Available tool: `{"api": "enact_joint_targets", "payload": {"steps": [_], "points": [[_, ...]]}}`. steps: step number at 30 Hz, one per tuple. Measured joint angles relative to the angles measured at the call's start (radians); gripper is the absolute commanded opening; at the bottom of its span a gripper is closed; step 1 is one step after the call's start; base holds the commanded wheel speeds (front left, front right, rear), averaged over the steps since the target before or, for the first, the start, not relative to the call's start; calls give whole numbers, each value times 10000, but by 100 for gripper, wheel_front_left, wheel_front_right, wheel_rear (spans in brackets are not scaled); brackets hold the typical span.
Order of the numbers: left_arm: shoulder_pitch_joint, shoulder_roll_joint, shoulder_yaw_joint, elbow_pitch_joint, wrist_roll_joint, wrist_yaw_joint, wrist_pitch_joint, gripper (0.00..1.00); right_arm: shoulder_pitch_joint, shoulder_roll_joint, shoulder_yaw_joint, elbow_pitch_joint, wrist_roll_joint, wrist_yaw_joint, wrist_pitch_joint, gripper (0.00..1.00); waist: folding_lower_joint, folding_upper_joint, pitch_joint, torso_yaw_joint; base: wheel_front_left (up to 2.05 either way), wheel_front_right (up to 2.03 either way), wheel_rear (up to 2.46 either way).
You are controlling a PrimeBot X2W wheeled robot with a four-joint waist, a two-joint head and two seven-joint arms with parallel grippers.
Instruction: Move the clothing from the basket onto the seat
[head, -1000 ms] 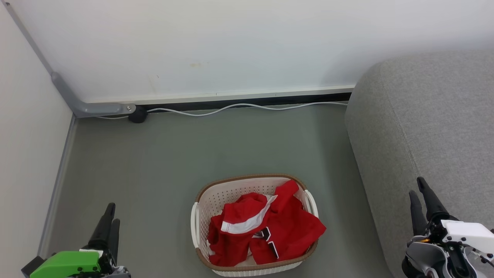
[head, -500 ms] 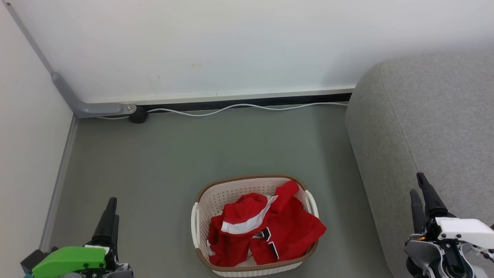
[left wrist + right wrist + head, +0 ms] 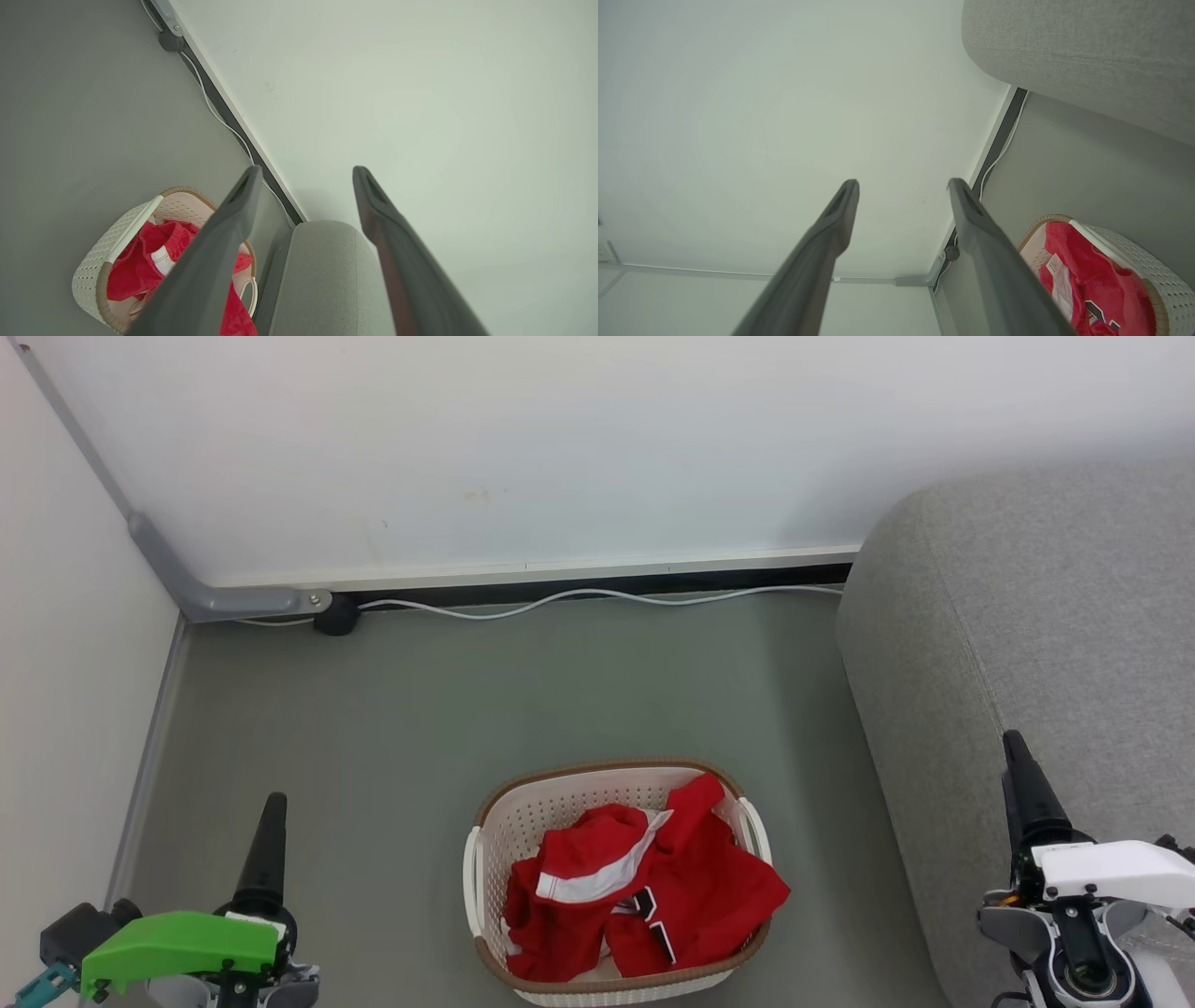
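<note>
The cream perforated basket (image 3: 607,769) with a brown rim stands on the grey floor at the bottom centre. The red clothing (image 3: 653,896) with a white band and black numerals is heaped inside and spills over the right rim. The grey seat (image 3: 1055,616) fills the right side. My left gripper (image 3: 273,803) hovers left of the basket over the floor. My right gripper (image 3: 1014,742) hovers over the seat's front edge. The wrist views show both grippers open and empty: left gripper (image 3: 307,170), right gripper (image 3: 902,182). The basket (image 3: 93,275) and the clothing (image 3: 1092,284) lie off to one side of them.
A white wall runs across the back with a white cable (image 3: 579,595) along its base. A grey conduit (image 3: 215,602) and a black round fitting (image 3: 334,613) sit in the back left corner. Another wall closes the left side.
Both grippers have risen a little in the head view and turned, so each pair of fingers now lines up as one. The basket and clothing have not moved.
</note>
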Motion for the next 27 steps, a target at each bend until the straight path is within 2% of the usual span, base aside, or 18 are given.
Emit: {"api": "enact_joint_targets", "payload": {"steps": [14, 27], "points": [[-8, 357, -573, -629, 3014, 347, -441, 100, 2, -19, 667, -487, -2604, -416, -426, 100, 0, 0, 2, 21, 0, 0, 0], [-6, 522, -1106, -963, 5532, 895, -926, 100, 18, -52, 1264, -660, -4500, -811, -832, 100, 0, 0, 3, 26, 0, 0, 0]]}}
